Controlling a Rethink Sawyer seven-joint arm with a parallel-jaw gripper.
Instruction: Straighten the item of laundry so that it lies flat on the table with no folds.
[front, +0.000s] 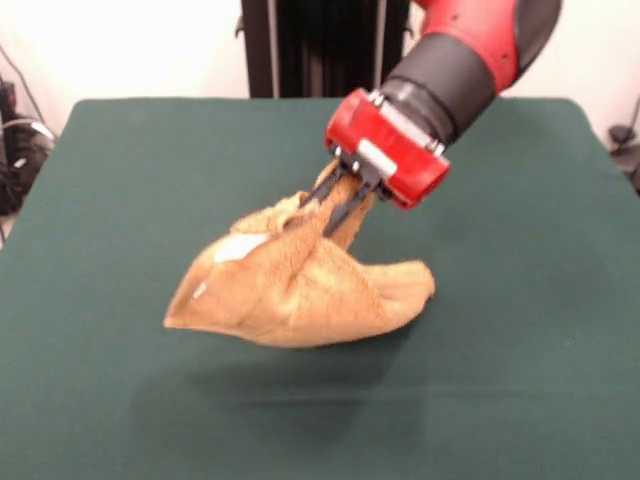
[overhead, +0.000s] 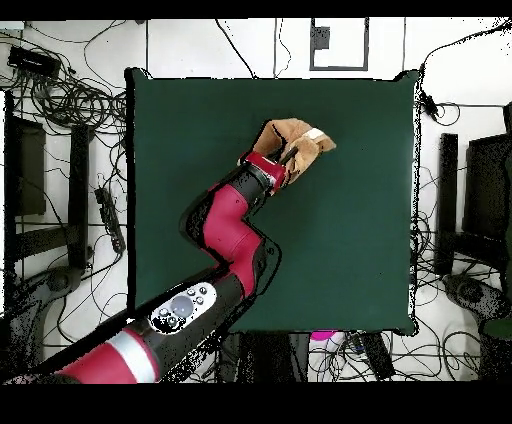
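The orange-tan terry towel (front: 300, 285) hangs bunched and folded from my gripper (front: 322, 210), lifted off the dark green table (front: 520, 330); its shadow lies on the cloth below it. A small white tag shows on its upper left part. My gripper's dark fingers are shut on the towel's upper edge. In the overhead view the towel (overhead: 298, 137) is a crumpled lump near the table's (overhead: 350, 240) upper middle, just beyond my gripper (overhead: 290, 153), with the red arm reaching up from the bottom left.
Cables, black stands and equipment lie on the floor around the table (overhead: 70, 110). The robot's black pedestal (front: 320, 45) stands behind the table's far edge.
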